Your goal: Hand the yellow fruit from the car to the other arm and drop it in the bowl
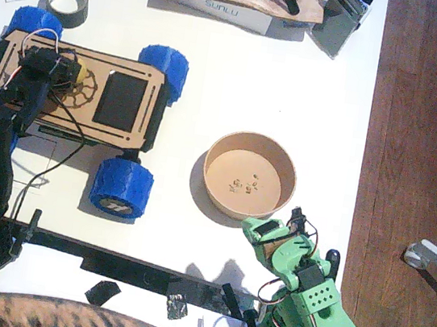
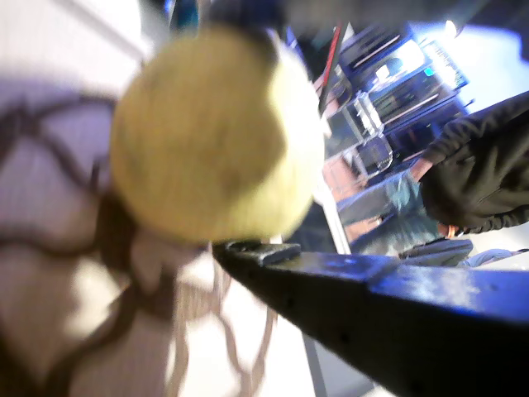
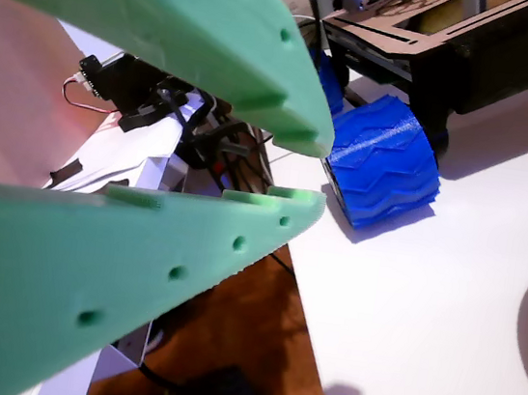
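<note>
Black left gripper (image 1: 62, 70) clamped on yellow fruit (image 2: 216, 132) atop car (image 1: 121, 101); green right gripper (image 3: 316, 173) apart near bowl (image 1: 249, 176).

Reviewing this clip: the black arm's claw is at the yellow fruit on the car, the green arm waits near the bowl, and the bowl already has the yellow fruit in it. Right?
Not quite. The bowl holds only a few small specks, no fruit, as the fixed view shows. The yellow fruit is still on the car, at the left claw. The right claw does wait open near the bowl.
</note>
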### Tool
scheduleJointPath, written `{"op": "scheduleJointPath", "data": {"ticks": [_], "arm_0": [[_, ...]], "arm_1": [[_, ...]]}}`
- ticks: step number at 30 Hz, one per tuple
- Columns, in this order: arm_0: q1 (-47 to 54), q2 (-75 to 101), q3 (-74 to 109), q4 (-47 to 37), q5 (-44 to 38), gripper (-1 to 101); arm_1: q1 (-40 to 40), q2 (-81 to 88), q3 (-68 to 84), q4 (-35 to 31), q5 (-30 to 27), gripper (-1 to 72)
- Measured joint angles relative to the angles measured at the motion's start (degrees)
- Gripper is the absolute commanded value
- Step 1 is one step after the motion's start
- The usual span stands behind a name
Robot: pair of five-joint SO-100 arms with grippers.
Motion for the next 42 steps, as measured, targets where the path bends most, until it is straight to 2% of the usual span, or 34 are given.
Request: {"op": "scheduleJointPath", "data": {"ticks": [12, 19, 24, 33, 37, 42], "arm_0": [[0.09, 0.0, 0.0, -0.18, 0.0, 0], [0.09, 0.62, 0.0, -0.18, 0.0, 0], [0.09, 7.91, 0.35, 6.15, 0.0, 0], [1.32, 34.1, 0.26, 23.29, 0.0, 0], [6.5, 42.98, 4.48, 23.73, -0.26, 0], [12.83, 55.02, 18.11, 18.28, -7.03, 0]], "arm_1": [[0.0, 0.0, 0.0, 0.26, -0.7, 0.9], [-0.44, 0.0, -0.53, 0.26, -3.34, 0.4], [-1.76, 0.0, -1.14, 0.7, -5.27, 0.2], [-5.62, 0.0, -5.36, 1.85, -15.82, 0.0], [-10.37, 0.0, -9.49, 1.76, -22.32, 0.0], [-15.91, -1.49, -11.6, -4.31, -34.01, 0.0]]}}
